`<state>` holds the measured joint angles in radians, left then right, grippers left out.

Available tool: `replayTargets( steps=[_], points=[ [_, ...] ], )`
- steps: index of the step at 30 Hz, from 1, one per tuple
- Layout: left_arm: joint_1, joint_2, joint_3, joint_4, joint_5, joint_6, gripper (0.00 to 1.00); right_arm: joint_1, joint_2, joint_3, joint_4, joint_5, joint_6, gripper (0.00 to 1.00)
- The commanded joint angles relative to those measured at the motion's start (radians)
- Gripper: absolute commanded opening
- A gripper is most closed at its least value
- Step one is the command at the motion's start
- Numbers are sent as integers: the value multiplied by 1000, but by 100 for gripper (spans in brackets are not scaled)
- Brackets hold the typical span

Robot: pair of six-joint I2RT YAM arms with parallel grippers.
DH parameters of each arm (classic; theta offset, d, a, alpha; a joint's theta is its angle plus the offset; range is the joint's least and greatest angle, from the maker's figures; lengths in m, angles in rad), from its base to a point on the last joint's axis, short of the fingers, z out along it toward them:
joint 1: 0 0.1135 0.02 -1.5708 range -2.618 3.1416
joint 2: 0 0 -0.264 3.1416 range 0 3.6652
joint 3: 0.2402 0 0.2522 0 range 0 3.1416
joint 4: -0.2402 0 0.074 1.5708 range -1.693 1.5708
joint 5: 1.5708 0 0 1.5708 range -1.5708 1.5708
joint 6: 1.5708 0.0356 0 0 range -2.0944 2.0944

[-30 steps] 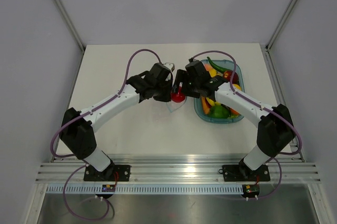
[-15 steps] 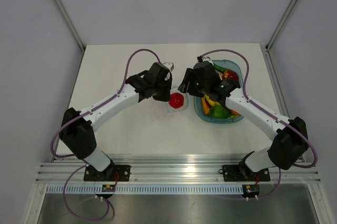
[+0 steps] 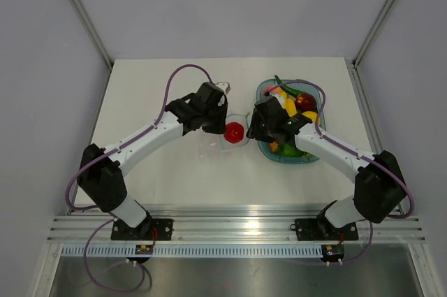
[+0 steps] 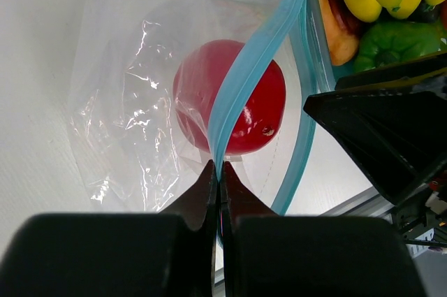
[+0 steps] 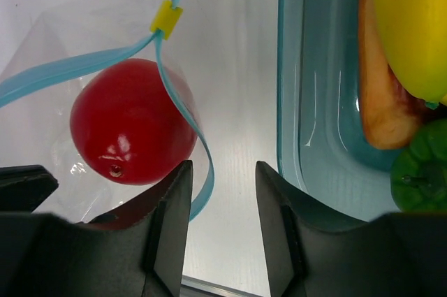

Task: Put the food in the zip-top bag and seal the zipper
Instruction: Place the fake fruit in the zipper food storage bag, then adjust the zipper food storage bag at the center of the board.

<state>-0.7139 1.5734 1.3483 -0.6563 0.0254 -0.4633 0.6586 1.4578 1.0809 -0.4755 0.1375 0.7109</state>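
Left tool (image 4: 218, 172) pinching the zipper (image 4: 246, 73) of the zip-top bag (image 4: 119, 108), middle of the desk (image 3: 174, 179), mouth gaping. Red fruit (image 4: 241, 105) inside the bag. Right tool (image 5: 222, 178) spread, holding nothing, just right of the bag at the left rim of the tray (image 5: 288, 66); tray toward the desk's right edge.

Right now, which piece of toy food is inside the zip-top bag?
The red round fruit. It lies in the clear bag, between its open blue zipper strips. Everything else sits in the blue-tinted tray.
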Motion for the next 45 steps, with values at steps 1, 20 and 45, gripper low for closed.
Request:
replayTargets(
  steps=[1,20,45],
  points=[
    [5,-55,32,34,18,14,0,3,32,-13,53,-15,19,48],
    [28,-111,64,-31,-76,45,0,3,-45,269,-48,-13,-97,0],
    [27,-41,-17,10,-48,51,56,4,133,149,80,-82,-65,0]
  ],
)
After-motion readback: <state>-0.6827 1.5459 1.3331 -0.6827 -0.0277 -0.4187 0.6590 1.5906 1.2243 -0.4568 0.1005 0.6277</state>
